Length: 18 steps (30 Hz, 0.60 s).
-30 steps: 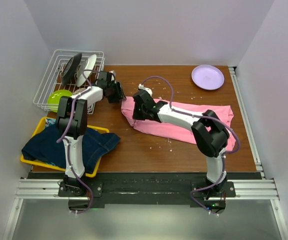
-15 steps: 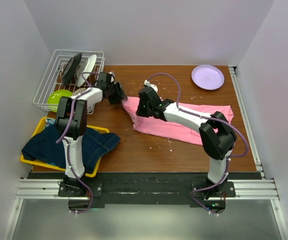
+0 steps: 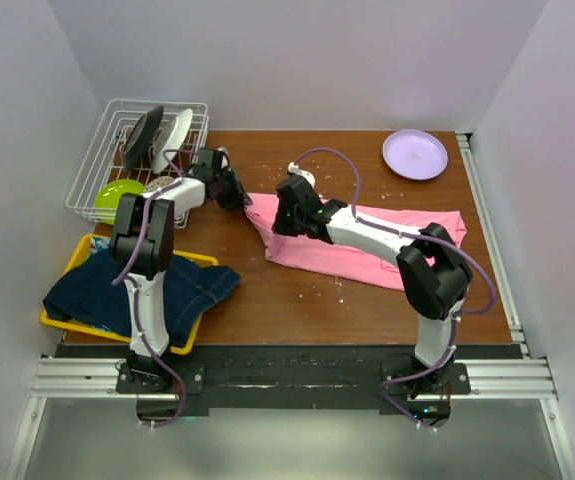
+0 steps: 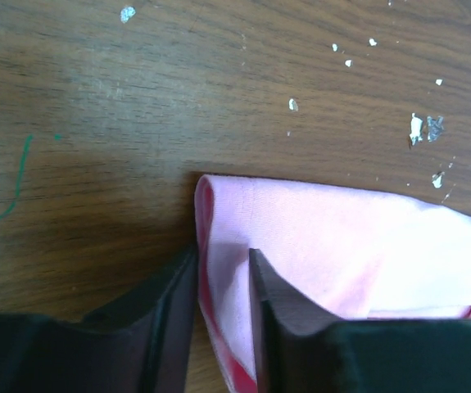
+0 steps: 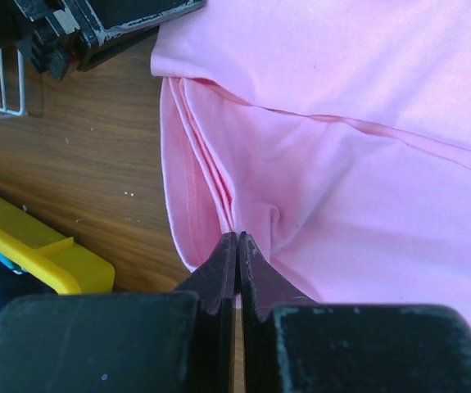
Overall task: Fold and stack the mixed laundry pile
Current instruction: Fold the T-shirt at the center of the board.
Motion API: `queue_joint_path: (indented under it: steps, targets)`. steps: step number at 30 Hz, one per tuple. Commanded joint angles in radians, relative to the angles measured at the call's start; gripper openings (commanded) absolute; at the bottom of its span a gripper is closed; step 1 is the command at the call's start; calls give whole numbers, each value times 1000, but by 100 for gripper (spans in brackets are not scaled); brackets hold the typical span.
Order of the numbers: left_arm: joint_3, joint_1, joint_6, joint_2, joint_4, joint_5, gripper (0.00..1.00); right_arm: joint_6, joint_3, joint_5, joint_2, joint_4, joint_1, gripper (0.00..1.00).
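Note:
The large pink T-shirt (image 3: 407,240) lies folded in a long band across the middle and right of the table. My left gripper (image 3: 237,192) is at its far left corner. In the left wrist view its jaws (image 4: 223,262) stand narrowly apart with the shirt's folded edge (image 4: 219,237) between them. My right gripper (image 3: 279,218) is just right of it, shut (image 5: 237,237) on a pucker of the shirt (image 5: 366,196). The dark blue denim jacket (image 3: 137,290) lies over the yellow tray (image 3: 77,327). A bit of turquoise cloth (image 3: 97,246) peeks out behind it. No grey garment shows.
A white wire dish rack (image 3: 107,160) with dishes and a green bowl (image 3: 117,195) stands at the back left, close to the left arm. A lilac plate (image 3: 415,153) sits at the back right. Small white crumbs dot the wood. The tray's corner (image 5: 30,237) shows near the right gripper.
My right gripper moved slightly with the shirt's left end in it. My left gripper shifted slightly, onto the shirt's far corner.

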Motion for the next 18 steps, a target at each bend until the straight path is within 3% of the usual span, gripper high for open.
queue_joint_path:
  steps: [1,2,3,6,18]
  targets:
    - [24,-7,11,-17,-5,-42,23,14,-3,-27,-38,60,9,0]
    - [40,-7,26,-20,-6,-57,20,22,0,-43,-35,66,14,0]
    - [50,-7,34,-22,-11,-94,11,26,10,-49,-27,72,21,0]
    - [73,-7,80,-32,-8,-161,0,42,52,-63,8,87,63,0]
    - [119,5,270,-60,-14,-349,0,99,259,-84,180,137,181,0]
